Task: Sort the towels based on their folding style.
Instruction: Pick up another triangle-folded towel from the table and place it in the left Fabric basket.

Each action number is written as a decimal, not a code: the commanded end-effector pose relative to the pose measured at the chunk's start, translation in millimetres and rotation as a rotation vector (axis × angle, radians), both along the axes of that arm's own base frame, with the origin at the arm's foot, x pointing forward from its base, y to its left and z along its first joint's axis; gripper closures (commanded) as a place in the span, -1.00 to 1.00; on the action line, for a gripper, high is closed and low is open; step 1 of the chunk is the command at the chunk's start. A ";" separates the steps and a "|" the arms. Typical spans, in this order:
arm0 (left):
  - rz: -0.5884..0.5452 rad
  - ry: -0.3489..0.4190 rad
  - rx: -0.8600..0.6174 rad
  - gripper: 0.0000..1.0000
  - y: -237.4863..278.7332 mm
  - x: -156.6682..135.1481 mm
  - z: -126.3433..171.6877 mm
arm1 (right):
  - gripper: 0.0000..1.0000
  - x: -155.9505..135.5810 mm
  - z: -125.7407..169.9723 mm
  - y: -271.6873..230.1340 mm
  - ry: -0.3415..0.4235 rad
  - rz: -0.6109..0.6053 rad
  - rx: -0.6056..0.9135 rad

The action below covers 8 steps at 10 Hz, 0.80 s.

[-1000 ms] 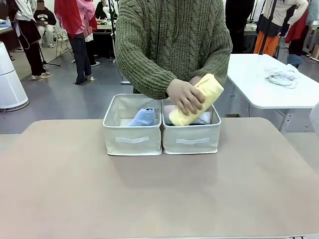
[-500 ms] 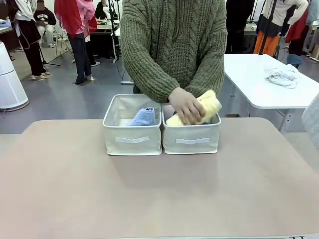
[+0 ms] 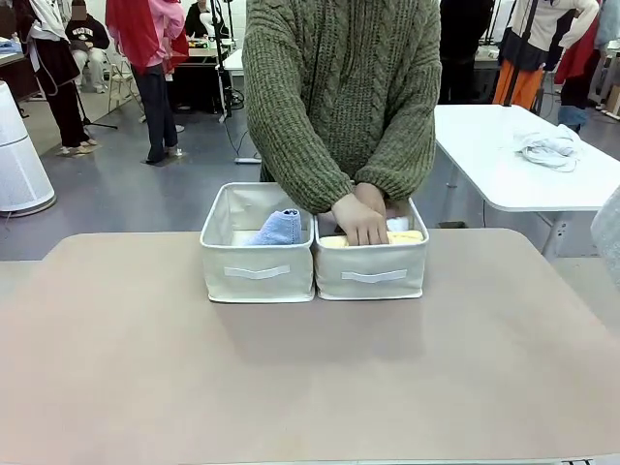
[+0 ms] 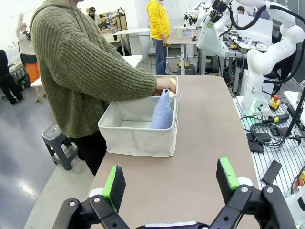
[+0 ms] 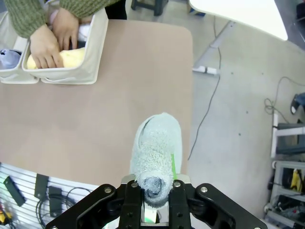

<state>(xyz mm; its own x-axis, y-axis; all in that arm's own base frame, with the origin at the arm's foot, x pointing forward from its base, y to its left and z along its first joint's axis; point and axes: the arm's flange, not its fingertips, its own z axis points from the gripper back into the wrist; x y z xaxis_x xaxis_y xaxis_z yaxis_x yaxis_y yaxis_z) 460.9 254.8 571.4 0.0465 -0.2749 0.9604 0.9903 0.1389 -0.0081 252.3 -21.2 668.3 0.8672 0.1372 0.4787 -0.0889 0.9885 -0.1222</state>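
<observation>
We watch the yellow roll being pressed into a bin.
The person's hands (image 3: 360,218) push the yellow towel (image 5: 71,57) into the right bin (image 3: 371,276); the lavender-blue cone (image 3: 279,229) stands in the left bin (image 3: 257,274). Each bin front carries a white label strip. Our left gripper (image 4: 170,177) gapes wide; our right gripper (image 5: 155,191) clamps the pale grey-blue towel (image 5: 155,148).

We see bare tabletop (image 3: 310,383) in front of the left bin (image 3: 257,274) and right bin (image 3: 372,277); the person's hands (image 3: 360,218) block the right bin's mouth.
</observation>
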 end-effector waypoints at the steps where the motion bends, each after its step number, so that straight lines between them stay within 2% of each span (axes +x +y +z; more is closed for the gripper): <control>1: 0.009 -0.002 0.003 -1.00 -1.9 -2.0 0.2 | 1.00 -1.1 0.6 -0.9 -0.004 -0.008 -0.007; 8: 0.009 -0.002 0.003 -1.00 -1.9 -2.0 0.2 | 1.00 -1.1 0.6 -0.9 -0.004 -0.008 -0.007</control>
